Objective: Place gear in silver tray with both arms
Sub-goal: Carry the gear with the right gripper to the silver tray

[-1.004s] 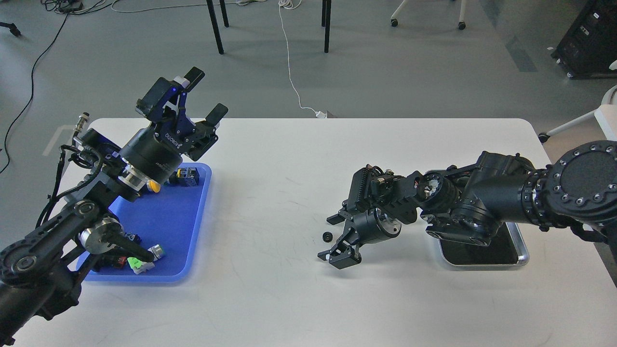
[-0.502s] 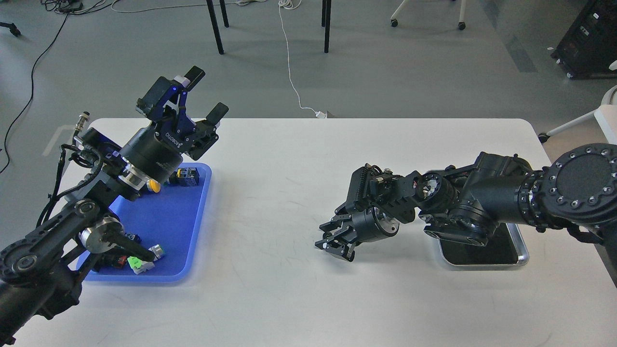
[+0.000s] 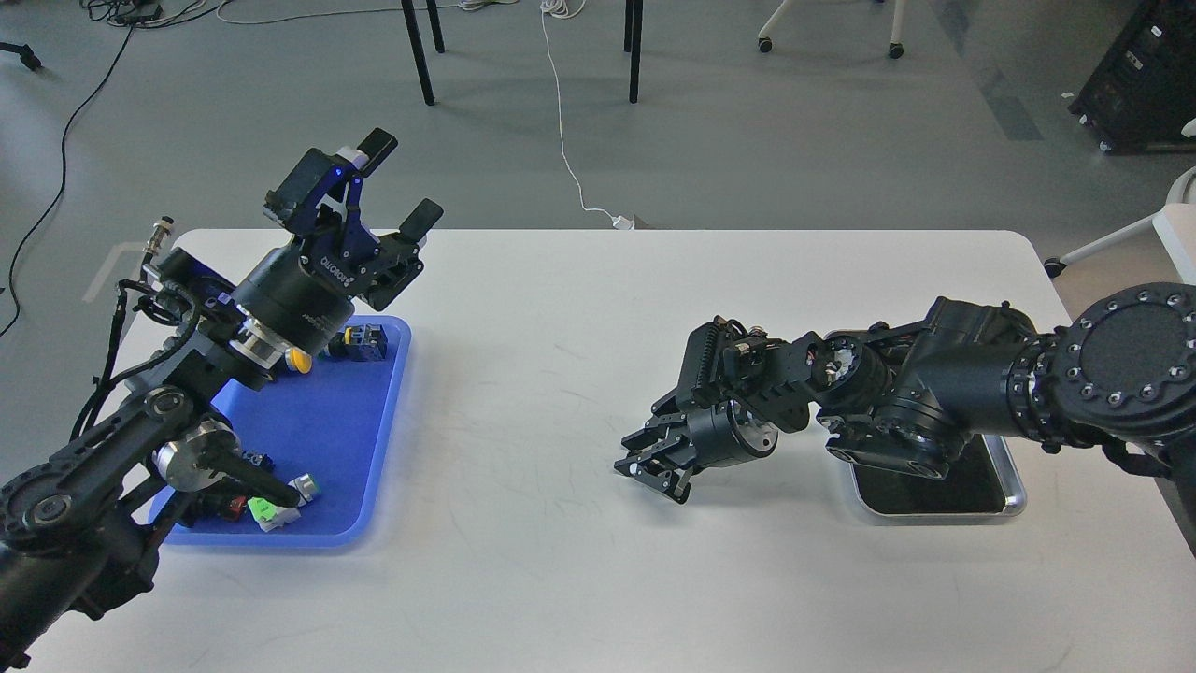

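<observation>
My right gripper [image 3: 647, 470] is low over the white table at mid-right, its fingers closed together over the spot where the small black gear lay. The gear itself is hidden between the fingers. The silver tray [image 3: 1015, 497] lies on the table to the right of that gripper, mostly covered by my right arm, with its dark bottom and shiny rim showing. My left gripper [image 3: 400, 183] is raised above the far corner of the blue tray, open and empty.
A blue plastic tray [image 3: 360, 439] at the left holds several small parts, among them a yellow button [image 3: 298, 361] and a green-and-white piece [image 3: 265, 511]. My left arm crosses over it. Chair and table legs stand on the floor beyond the table.
My right gripper was open beside the gear a second ago. It has since closed around the gear, and the gear no longer shows on the table. The left arm has not moved.
</observation>
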You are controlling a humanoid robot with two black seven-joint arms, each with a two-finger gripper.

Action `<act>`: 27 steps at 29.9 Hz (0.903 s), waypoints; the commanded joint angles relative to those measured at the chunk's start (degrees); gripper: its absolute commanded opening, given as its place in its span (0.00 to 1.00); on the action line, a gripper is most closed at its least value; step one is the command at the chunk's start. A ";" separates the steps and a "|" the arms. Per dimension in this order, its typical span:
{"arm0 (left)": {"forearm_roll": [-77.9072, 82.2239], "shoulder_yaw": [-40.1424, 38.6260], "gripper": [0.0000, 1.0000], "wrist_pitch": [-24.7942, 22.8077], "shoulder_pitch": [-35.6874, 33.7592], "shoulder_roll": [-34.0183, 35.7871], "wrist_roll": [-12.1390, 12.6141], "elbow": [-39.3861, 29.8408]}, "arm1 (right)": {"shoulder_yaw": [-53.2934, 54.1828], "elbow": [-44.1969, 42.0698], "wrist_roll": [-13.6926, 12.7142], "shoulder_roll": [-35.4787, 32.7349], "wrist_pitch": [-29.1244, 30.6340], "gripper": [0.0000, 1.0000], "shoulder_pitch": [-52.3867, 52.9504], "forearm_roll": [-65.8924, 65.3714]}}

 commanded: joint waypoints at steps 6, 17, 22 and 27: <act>-0.08 0.00 0.98 0.00 -0.09 0.00 0.00 0.00 | 0.30 0.11 0.00 -1.26 -0.11 0.18 1.03 0.07; -0.26 0.26 0.98 -0.09 -0.53 0.09 0.00 0.00 | 2.68 9.41 0.00 -20.65 -1.08 0.19 8.59 -0.36; -0.26 0.52 0.98 -0.09 -0.53 -0.09 0.00 0.00 | 2.59 15.57 0.00 -34.72 -0.99 0.19 9.82 -4.04; -0.26 0.79 0.98 -0.09 -0.53 -1.14 0.00 0.00 | 2.59 16.19 0.00 -43.08 -1.08 0.20 6.41 -9.07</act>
